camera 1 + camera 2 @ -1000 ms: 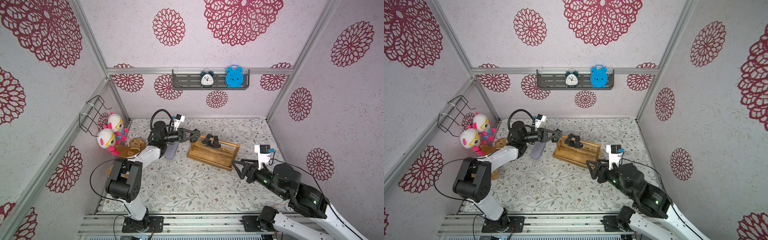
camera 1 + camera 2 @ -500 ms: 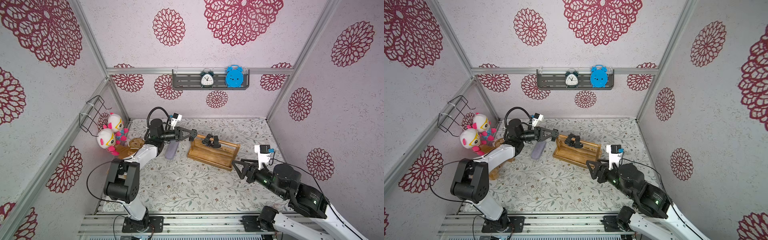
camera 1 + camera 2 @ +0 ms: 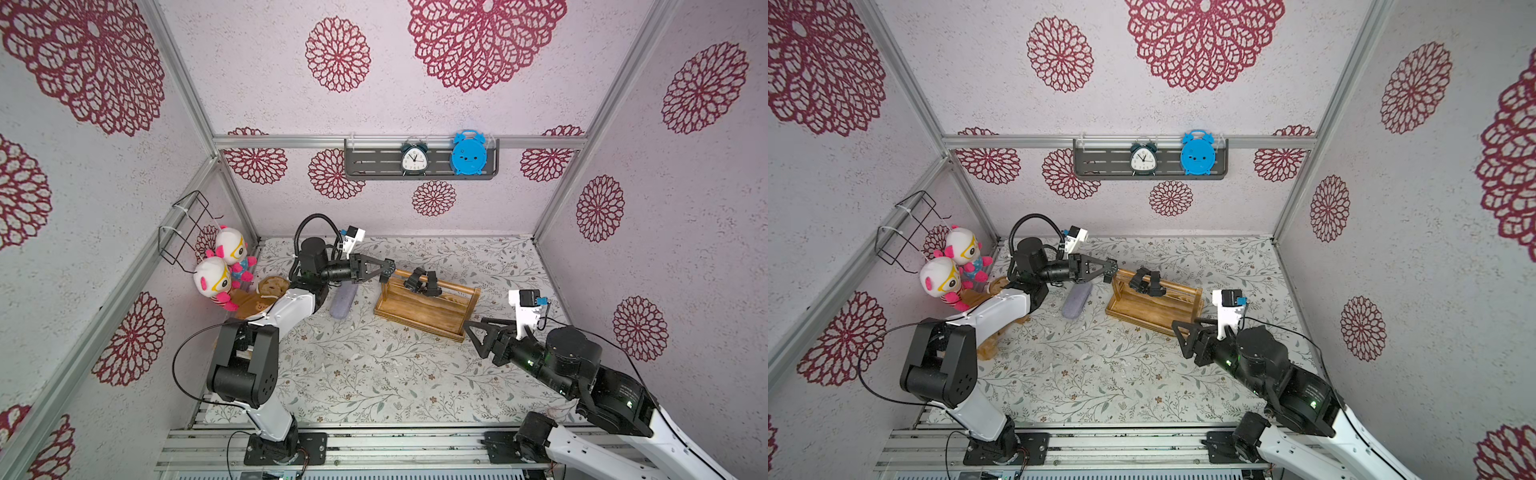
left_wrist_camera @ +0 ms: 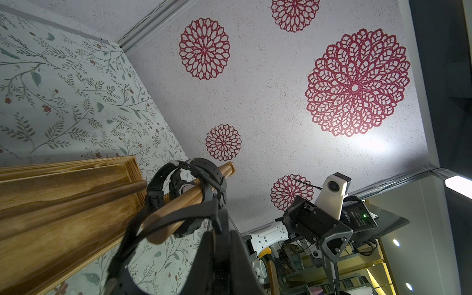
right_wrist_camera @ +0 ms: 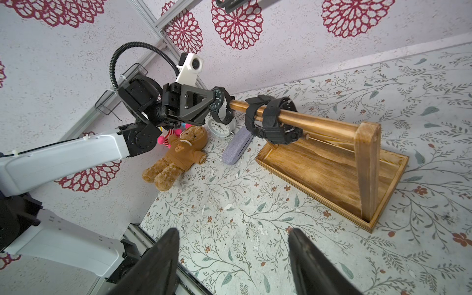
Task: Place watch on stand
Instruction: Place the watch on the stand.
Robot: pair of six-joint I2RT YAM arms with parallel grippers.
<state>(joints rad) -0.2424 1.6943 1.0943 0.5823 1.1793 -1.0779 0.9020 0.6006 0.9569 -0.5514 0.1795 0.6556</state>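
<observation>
The left pincer (image 5: 214, 98) partly hides its watch (image 5: 225, 119).

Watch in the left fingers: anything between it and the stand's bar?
Nothing visible between the held watch and the free end of the stand's bar; they nearly touch. A second watch already hangs further along the bar, so it limits how far this one can slide.

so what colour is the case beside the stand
Greyish lilac case, clearest in the right wrist view.

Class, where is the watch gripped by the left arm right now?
In the right wrist view the watch hangs in the left end effector at the free end of the stand's bar, with another black watch further along it.
</observation>
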